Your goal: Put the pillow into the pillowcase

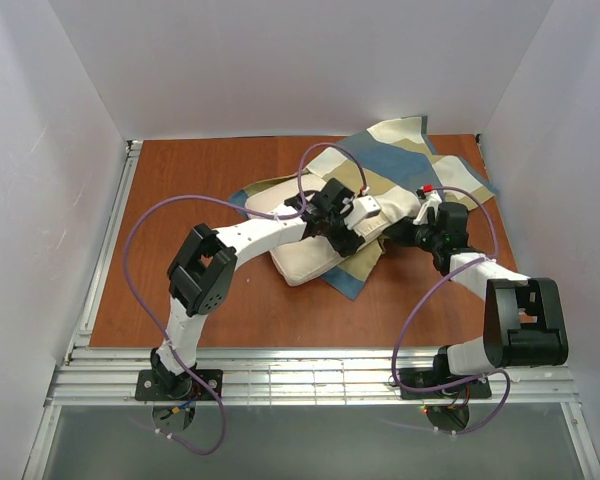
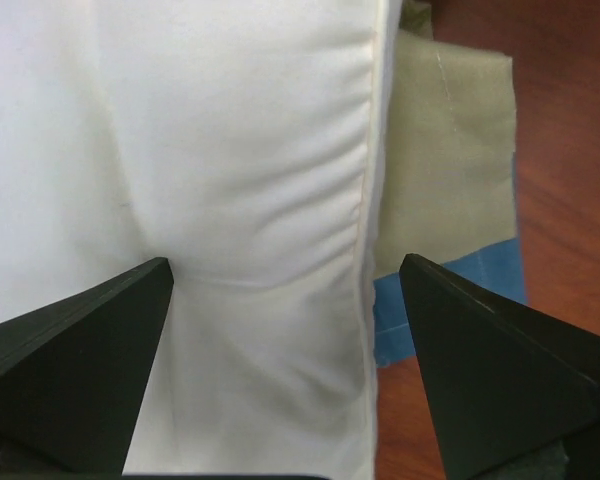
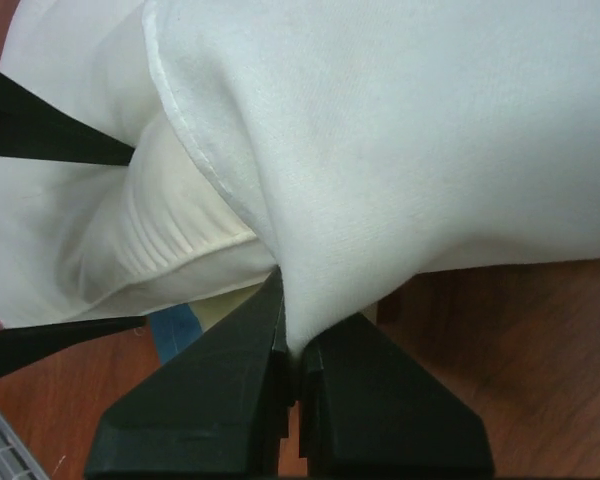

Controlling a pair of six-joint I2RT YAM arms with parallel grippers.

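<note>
The cream-white pillow (image 1: 305,262) lies mid-table, its far end under the arms. The blue, tan and cream pillowcase (image 1: 405,160) is crumpled behind and under it. My left gripper (image 1: 342,232) is open, its jaws straddling the pillow's seamed edge (image 2: 280,180); tan and blue pillowcase (image 2: 450,150) shows beside it. My right gripper (image 1: 417,228) is shut (image 3: 295,345) on a fold of white cloth (image 3: 410,150) with a stitched hem, seemingly the pillowcase's inner side. The pillow (image 3: 70,240) sits left of that fold, between my left fingers (image 3: 40,135). The heart mark is hidden.
The brown wooden table (image 1: 200,190) is boxed in by white walls on three sides. A metal rail (image 1: 105,260) runs along the left edge and slotted aluminium bars (image 1: 320,375) along the front. Purple cables (image 1: 140,225) loop above both arms.
</note>
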